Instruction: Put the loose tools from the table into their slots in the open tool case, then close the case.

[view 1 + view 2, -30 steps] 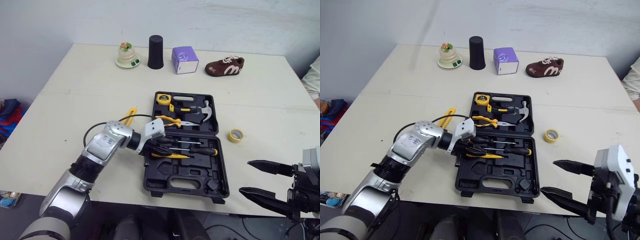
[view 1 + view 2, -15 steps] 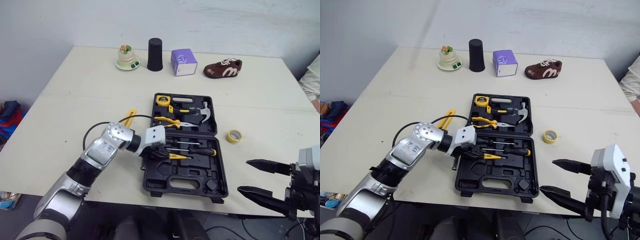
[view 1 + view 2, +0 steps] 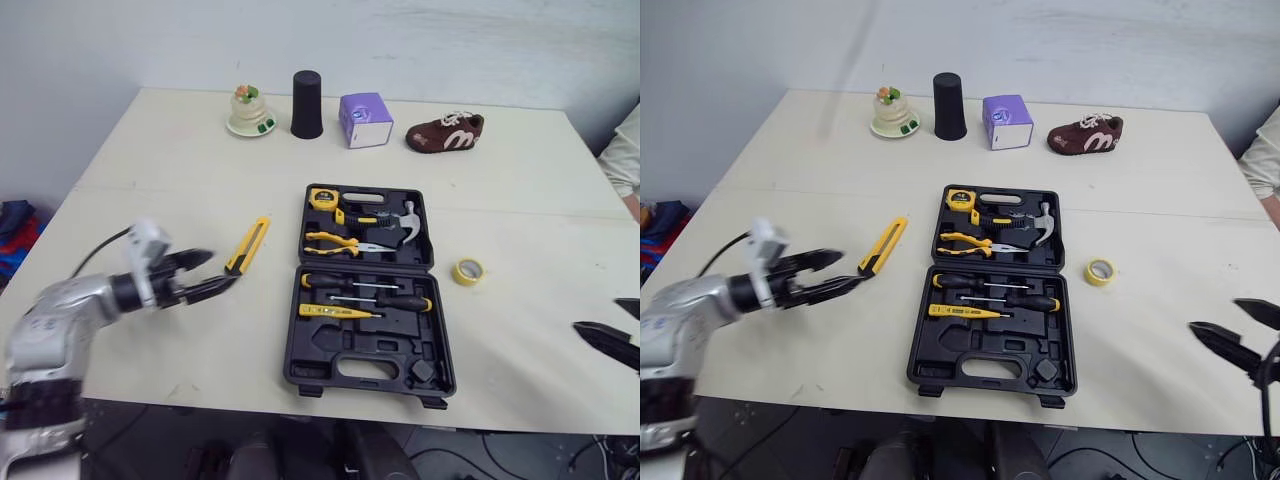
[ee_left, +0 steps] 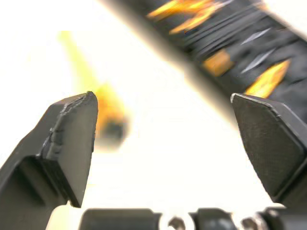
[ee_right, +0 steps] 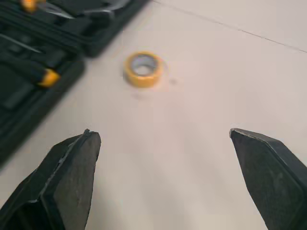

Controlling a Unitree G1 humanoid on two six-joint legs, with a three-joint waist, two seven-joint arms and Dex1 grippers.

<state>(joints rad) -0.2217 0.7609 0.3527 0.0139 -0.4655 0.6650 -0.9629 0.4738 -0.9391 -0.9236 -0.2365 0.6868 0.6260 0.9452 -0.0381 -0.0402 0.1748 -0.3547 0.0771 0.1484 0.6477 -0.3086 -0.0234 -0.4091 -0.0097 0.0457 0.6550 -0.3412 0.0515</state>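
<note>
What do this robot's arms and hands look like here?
The left arm has a silver-grey shell, a black cable looping at the wrist, and a white block behind the left hand. It and the right hand each have two black, tapering fingers.

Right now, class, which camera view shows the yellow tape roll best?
The right wrist view: the tape roll lies close ahead, its hole plain. Both eye views show it small, right of the tool case.
</note>
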